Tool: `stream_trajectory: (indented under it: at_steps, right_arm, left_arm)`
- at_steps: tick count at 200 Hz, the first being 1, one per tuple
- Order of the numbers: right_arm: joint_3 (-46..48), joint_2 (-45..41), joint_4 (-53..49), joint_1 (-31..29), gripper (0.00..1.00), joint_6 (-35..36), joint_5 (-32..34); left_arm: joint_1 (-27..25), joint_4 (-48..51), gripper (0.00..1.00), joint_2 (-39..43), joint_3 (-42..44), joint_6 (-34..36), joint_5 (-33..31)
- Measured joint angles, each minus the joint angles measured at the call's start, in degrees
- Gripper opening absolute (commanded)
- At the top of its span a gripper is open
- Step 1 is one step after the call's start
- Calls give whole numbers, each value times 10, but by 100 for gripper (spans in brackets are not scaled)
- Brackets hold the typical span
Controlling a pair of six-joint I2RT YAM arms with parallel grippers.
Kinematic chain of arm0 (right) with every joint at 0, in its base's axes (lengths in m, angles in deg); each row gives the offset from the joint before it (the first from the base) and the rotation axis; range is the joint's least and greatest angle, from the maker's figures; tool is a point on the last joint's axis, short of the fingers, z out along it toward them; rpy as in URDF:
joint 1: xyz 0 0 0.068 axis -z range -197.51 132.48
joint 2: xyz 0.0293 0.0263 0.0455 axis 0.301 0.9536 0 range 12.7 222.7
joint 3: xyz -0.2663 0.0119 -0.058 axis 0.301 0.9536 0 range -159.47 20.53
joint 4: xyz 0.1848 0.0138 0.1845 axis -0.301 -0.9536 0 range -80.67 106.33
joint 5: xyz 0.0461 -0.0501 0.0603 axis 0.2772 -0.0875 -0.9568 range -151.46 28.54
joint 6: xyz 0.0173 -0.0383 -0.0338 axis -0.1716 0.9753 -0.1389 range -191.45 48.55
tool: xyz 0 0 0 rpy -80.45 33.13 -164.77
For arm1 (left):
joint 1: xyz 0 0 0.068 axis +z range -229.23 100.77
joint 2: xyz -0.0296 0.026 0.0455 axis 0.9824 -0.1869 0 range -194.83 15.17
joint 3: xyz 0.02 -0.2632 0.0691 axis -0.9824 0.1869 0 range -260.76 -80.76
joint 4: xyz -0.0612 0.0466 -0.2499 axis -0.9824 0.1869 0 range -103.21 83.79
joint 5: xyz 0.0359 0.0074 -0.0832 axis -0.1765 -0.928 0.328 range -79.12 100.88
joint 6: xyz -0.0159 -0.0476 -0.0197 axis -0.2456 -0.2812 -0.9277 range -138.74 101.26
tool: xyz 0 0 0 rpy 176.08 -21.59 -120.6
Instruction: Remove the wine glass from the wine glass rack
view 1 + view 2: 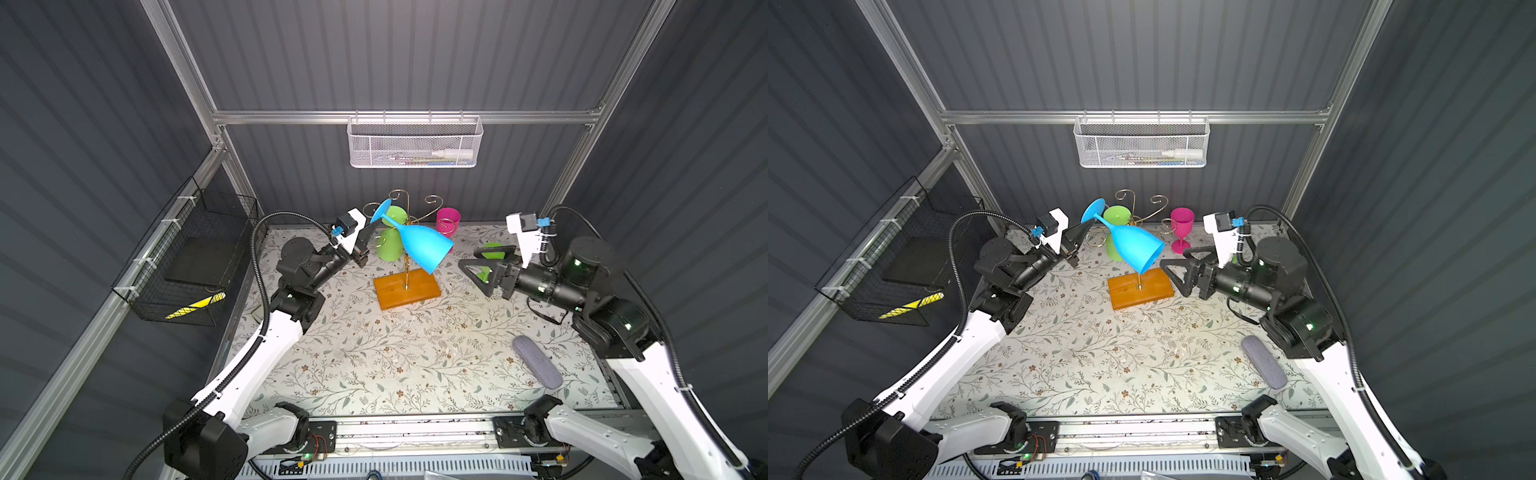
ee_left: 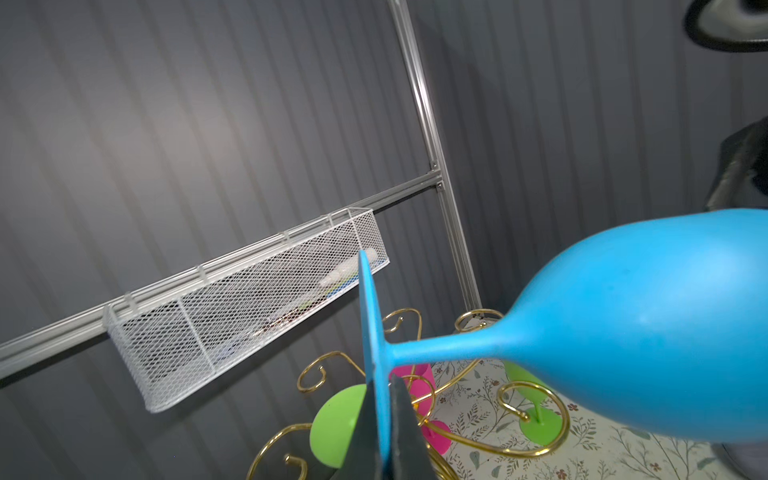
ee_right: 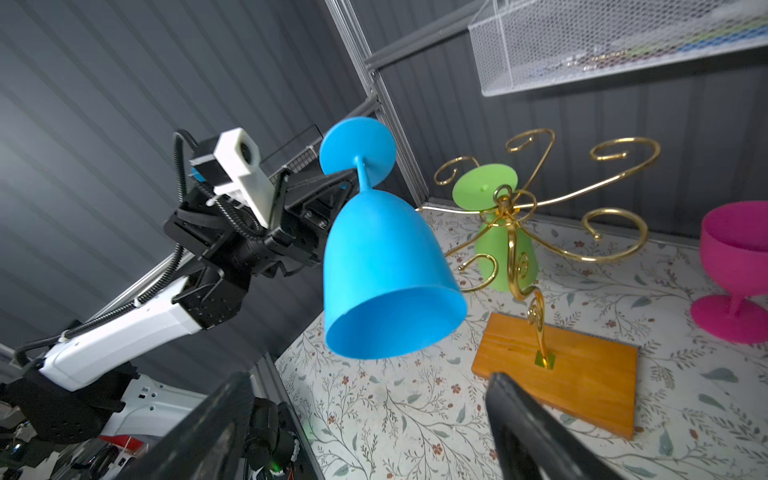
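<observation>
We are holding one blue wine glass (image 1: 424,247) tilted beside the rack (image 1: 409,289).
Raised left gripper (image 1: 374,227) clamping its foot; right gripper (image 1: 468,257) gaping, empty; two green glasses (image 1: 390,247), one pink glass (image 1: 448,218).

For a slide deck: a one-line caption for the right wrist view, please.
Left hand holds the blue wine glass by its foot, off the gold rack; a green glass hangs there.

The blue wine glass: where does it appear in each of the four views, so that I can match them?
In a top view: blue wine glass near centre, tilted, above the wine glass rack.
In a top view: near centre too, above the wooden base.
Left wrist: close up, stem and bowl before the gold scrolls.
Right wrist: mid-picture, mouth toward the camera.
Shared landmark: the rack's gold scrolls.
</observation>
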State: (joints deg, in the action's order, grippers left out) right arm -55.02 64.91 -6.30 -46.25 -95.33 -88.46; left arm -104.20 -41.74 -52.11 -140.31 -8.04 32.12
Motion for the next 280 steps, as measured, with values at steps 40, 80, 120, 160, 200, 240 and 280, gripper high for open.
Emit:
stream_trajectory:
  at_steps: [40, 80, 120, 160, 200, 240, 280]
  right_arm:
    - [26, -30, 44, 1, 81, -12, 37]
    - [32, 12, 69, 1, 78, -19, 82]
    - [27, 76, 98, 1, 74, -27, 87]
    - [-10, 140, 129, 0, 62, -31, 56]
    - [-31, 182, 155, -6, 16, -38, 26]
    - [-44, 190, 155, -9, 0, -38, 8]
    - [-54, 179, 137, -5, 0, -32, 31]
  left_arm:
    - [0, -24, 0, 11, 11, -42, -33]
    - [0, -30, 0, 11, 11, -63, -35]
    - [0, -38, 0, 11, 11, -75, -35]
    - [0, -39, 0, 11, 11, -84, -33]
    - [1, -42, 0, 7, 11, -90, -35]
    - [3, -43, 12, -3, 11, -100, -42]
    - [2, -50, 36, -3, 11, -104, -42]
